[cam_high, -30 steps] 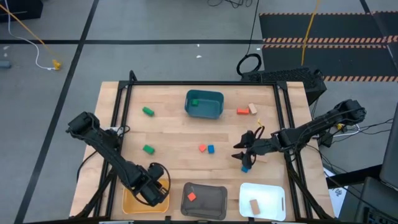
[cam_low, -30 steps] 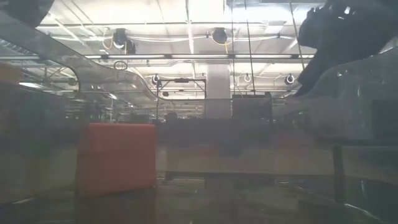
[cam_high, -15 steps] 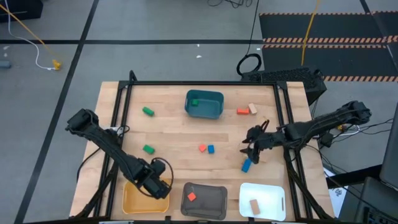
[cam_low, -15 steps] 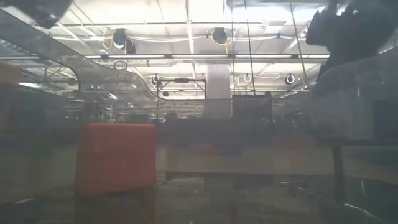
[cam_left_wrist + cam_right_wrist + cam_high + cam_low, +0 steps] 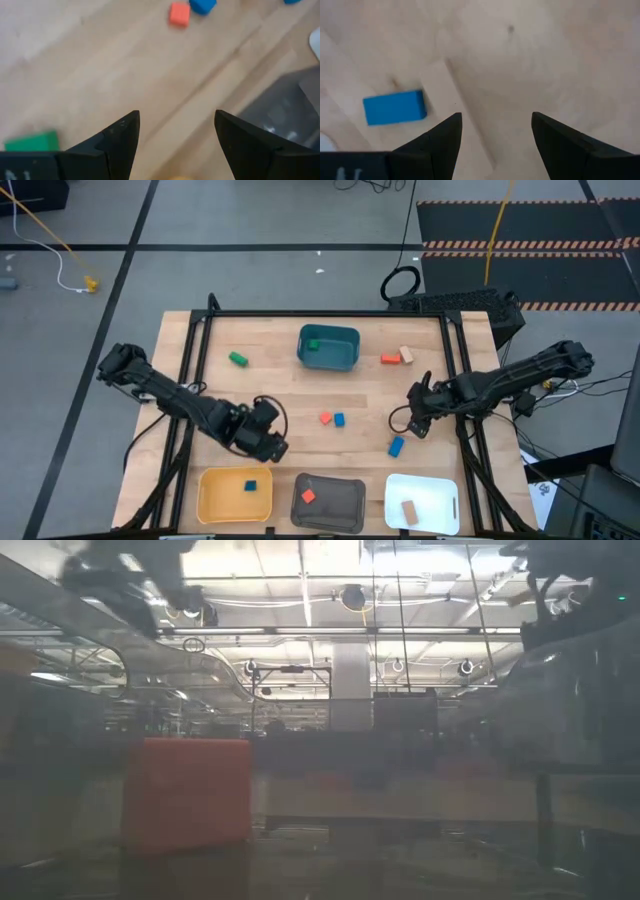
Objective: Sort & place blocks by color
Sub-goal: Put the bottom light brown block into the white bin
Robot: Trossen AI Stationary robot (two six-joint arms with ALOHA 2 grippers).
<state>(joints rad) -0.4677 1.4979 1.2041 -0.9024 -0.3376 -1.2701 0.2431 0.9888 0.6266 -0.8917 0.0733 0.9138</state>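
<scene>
My left gripper (image 5: 268,438) hangs open over the bare wood beyond the yellow tray (image 5: 212,498), in which a blue block (image 5: 251,484) lies. In its wrist view a green block (image 5: 30,141) lies beside its finger, with a red block (image 5: 179,14) and a blue block (image 5: 202,5) farther off. My right gripper (image 5: 417,421) is open above the table right of centre, with a blue bar (image 5: 395,106) lying flat off to one side of its fingers. Both grippers hold nothing.
The teal tray (image 5: 340,360) at the far middle holds a green block (image 5: 312,344). The grey tray (image 5: 335,505) holds a red block (image 5: 307,495), and the white tray (image 5: 435,495) a tan one (image 5: 409,511). Loose green (image 5: 237,359), red (image 5: 390,359) and tan (image 5: 406,355) blocks lie toward the far edge.
My left gripper has drawn back from over the yellow tray toward the far edge and a little to the right. A blue block that it covered now shows lying in that tray. My right gripper has moved off the blue bar toward the right edge; the bar stays put.
</scene>
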